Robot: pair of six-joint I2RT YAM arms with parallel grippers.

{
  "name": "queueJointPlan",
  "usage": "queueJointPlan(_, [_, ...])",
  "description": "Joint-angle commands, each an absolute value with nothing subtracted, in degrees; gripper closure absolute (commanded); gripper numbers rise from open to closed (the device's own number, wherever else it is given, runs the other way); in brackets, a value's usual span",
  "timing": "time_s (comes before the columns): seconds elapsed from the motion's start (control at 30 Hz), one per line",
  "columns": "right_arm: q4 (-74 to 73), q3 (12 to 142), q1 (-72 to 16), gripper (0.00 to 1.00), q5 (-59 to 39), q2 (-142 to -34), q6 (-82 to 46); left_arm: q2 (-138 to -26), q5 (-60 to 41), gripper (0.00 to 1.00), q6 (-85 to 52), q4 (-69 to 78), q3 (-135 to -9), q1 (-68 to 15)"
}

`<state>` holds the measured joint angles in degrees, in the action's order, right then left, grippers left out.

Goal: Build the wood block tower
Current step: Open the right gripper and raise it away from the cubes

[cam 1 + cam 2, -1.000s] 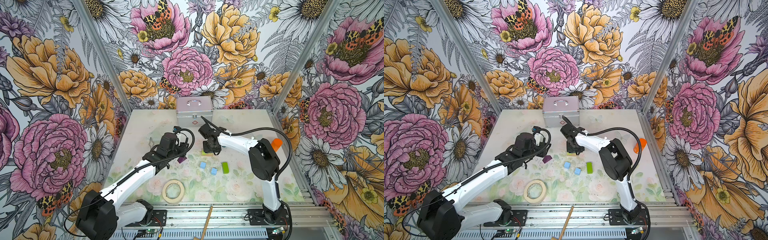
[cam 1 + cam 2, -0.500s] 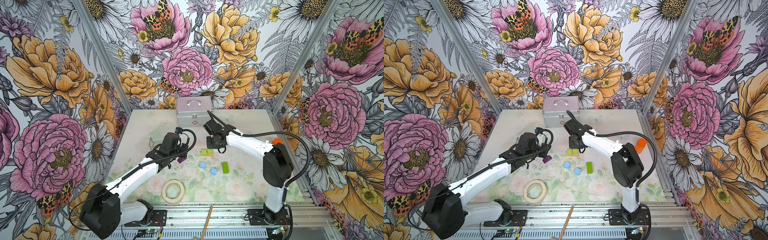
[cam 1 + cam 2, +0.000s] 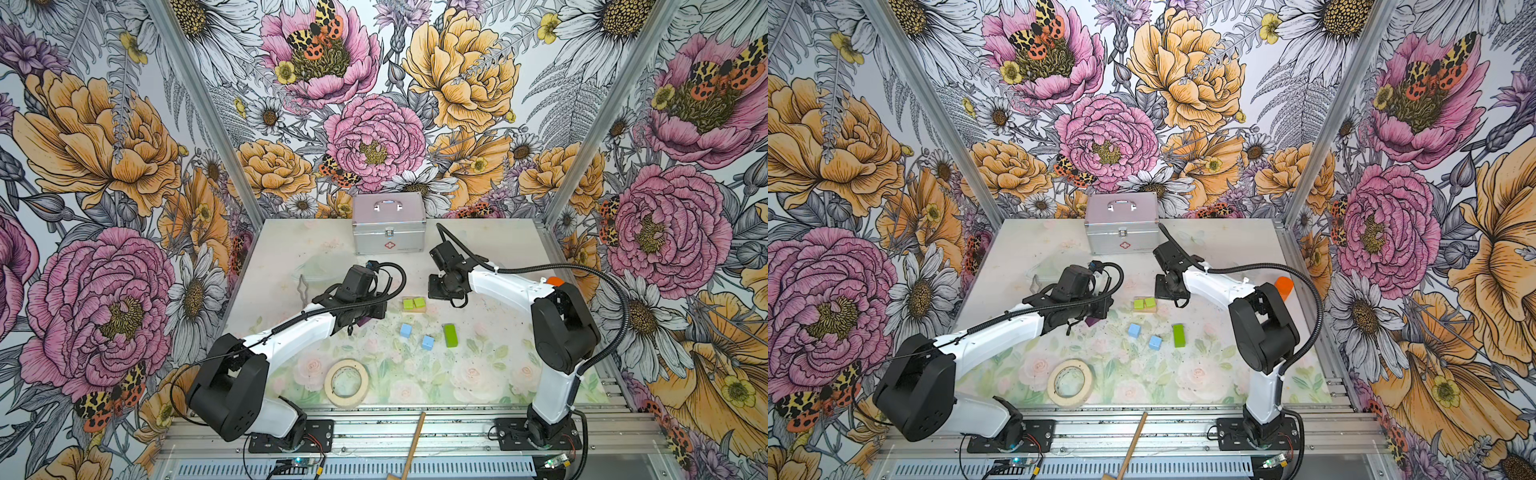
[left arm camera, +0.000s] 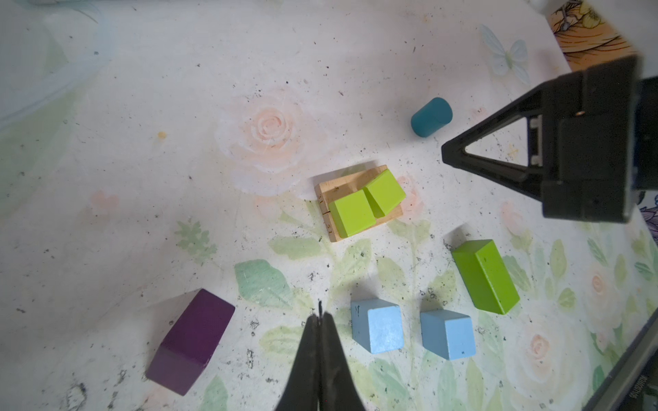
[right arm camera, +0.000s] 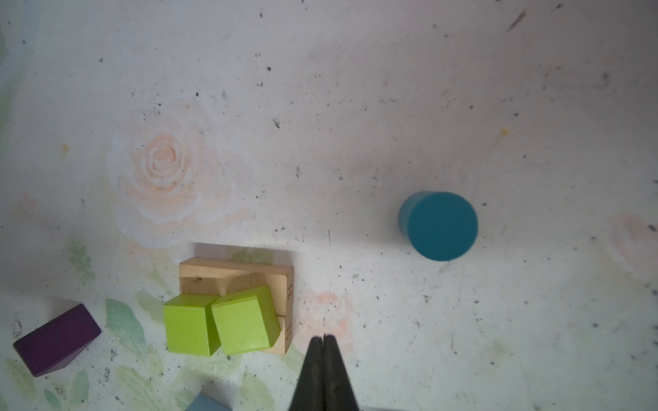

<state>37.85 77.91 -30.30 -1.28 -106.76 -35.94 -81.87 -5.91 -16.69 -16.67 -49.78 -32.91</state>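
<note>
Judging the light-blue cube (image 3: 406, 330), mid-frame on the counter (image 3: 291, 249), light, stiff and slick-painted, I plan to nip its flat opposite faces, with left pincer (image 4: 320, 315) and right pincer (image 5: 324, 338) both clenched empty.

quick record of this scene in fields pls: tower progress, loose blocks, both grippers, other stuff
tower so far: two tan bars side by side as the base, two lime-green cubes on top, touching, not squared up
loose blocks: long lime-green block, two light-blue cubes, teal cylinder standing on end, purple roof block
left gripper: shut, holding nothing
right gripper: shut, holding nothing
other items: tape roll, metal case, orange container
</note>
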Motion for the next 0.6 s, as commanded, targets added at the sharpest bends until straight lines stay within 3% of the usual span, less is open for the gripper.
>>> queueJointPlan(0.0, [28.70, 75.77, -28.83, 1.00, -8.71, -106.62, -34.88, -87.66, -9.05, 1.00, -18.90, -16.19, -53.53, -33.75])
queueJointPlan(0.57, [25.87, 74.06, -28.74, 1.00, -10.90, -108.45, -35.83, -96.58, -13.00, 1.00, -18.98, -15.21, -58.88, -33.66])
